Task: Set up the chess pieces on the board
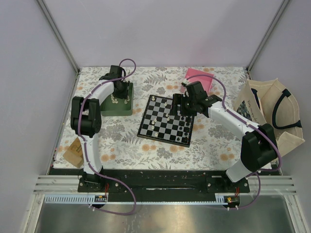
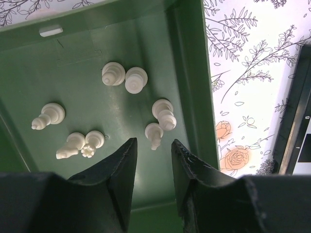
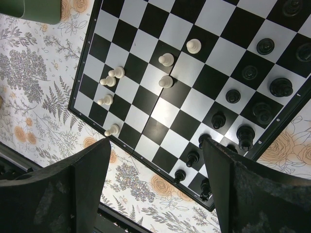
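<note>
The checkered board lies mid-table and fills the right wrist view. Several cream-white pieces stand toward its left side, several black pieces toward its right. More cream-white pieces lie loose in the green tray, also seen from the top. My left gripper hovers open and empty over the tray, just short of one white piece. My right gripper hangs wide open and empty above the board's right part.
A pink box sits behind the board. A cream tote bag stands at the right edge. A small brown box lies at the left front. Walls enclose the floral tabletop.
</note>
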Motion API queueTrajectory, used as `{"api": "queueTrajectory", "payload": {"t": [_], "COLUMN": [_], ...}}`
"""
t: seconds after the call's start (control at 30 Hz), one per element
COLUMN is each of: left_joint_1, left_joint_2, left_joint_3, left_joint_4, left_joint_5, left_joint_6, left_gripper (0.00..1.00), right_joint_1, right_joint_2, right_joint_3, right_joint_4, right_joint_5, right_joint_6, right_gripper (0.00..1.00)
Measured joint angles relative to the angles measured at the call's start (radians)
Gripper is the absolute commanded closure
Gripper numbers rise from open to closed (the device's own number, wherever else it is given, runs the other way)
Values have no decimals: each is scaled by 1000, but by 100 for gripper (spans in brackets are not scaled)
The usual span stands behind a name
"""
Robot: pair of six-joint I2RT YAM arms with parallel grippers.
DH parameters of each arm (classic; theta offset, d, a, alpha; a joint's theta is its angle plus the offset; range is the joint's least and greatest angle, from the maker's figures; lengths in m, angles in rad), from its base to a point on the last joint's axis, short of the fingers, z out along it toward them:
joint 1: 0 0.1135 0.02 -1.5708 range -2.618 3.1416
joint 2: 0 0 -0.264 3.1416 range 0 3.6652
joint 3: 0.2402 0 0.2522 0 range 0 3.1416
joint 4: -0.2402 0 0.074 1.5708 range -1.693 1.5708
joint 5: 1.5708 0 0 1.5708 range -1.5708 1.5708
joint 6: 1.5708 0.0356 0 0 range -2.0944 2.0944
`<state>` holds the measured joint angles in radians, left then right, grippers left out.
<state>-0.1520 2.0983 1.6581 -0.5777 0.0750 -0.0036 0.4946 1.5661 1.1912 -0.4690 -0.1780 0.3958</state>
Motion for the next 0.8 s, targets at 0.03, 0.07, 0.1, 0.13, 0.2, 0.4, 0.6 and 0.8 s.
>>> {"api": "queueTrajectory", "payload": {"t": [0.03,0.07,0.1,0.13,0.2,0.4,0.6,0.8], "left_joint_1": [0,0,0,0,0,0,0,0], "left_joint_2": [0,0,0,0,0,14,28,35], "left_joint_3": [0,0,0,0,0,1,1,13], "left_joint_4": [0,0,0,0,0,0,-5,-15], "left_joint_5": [0,0,1,1,1,1,0,1], "left_joint_6": [0,0,0,0,0,0,0,4], "left_gripper": [63,63,63,63,63,64,64,64], "right_joint_1": [0,0,0,0,0,0,-2,-5], "right_joint_2": [0,0,0,0,0,0,0,1], "right_joint_3": [0,0,0,0,0,0,0,0], "right_joint_4": [0,0,0,0,0,0,-1,-1], "right_joint_5": [0,0,0,0,0,0,-1,-1], "right_joint_6": [0,0,0,0,-2,-6,-6,-7], "right_gripper": [14,14,14,14,14,14,14,14]}}
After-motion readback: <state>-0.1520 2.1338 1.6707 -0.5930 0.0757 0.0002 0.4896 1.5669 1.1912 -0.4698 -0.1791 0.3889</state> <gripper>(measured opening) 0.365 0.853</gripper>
